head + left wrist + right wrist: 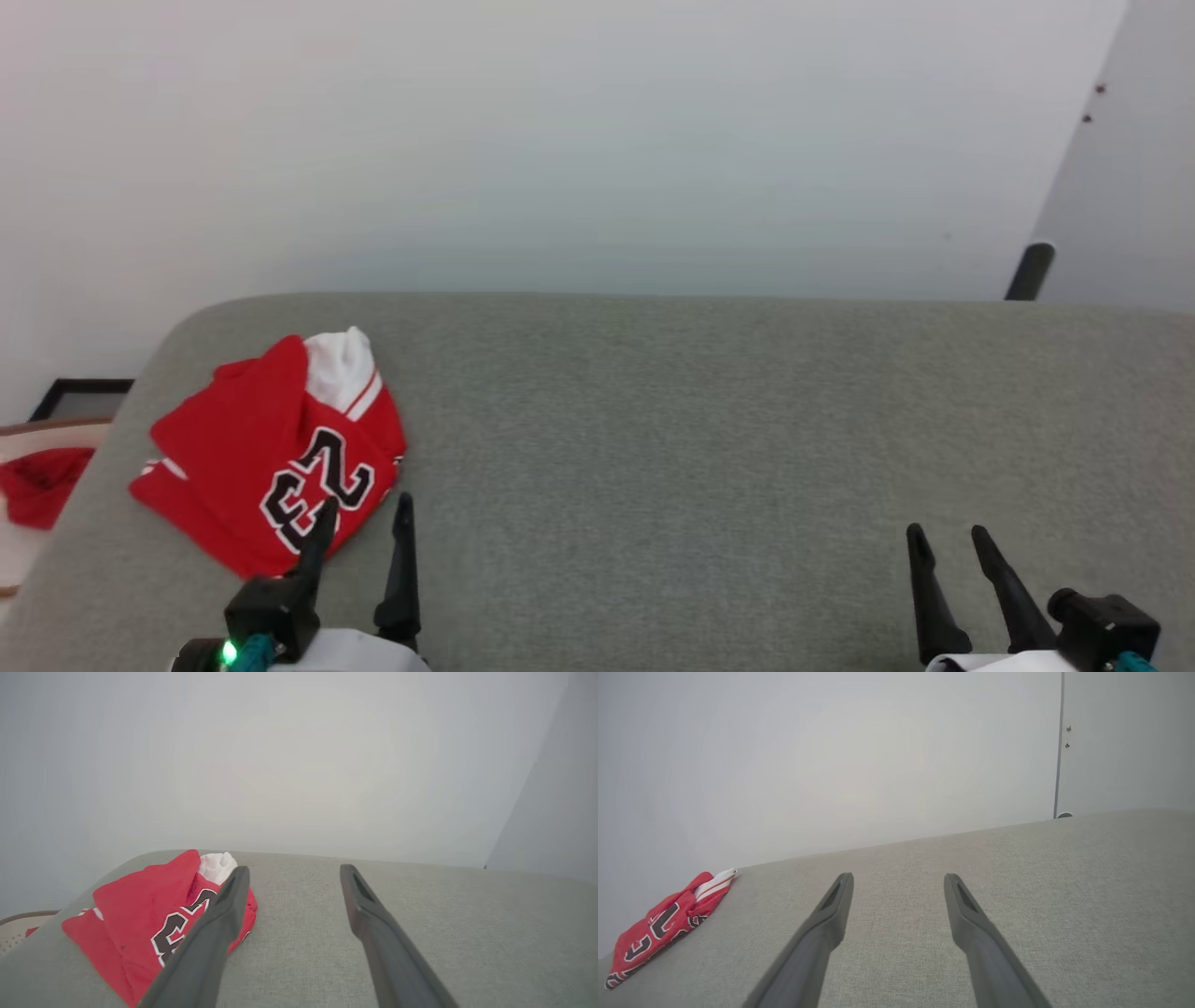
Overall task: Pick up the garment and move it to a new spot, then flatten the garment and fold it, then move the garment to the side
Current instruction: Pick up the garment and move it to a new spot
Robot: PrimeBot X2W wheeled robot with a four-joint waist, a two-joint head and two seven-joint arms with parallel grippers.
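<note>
We see the garment (271,448) lying bunched up near the left end of the grey worktop (700,448). Our left end effector (366,504) is wide open just beside it and holds nothing. Our right end effector (947,532) is wide open too, empty, far from the garment.

A grey fabric-covered surface (709,448) with a rounded far-left corner carries a crumpled red garment (233,439) near that corner, its black 23 showing, white sleeve bunched at the far edge.
</note>
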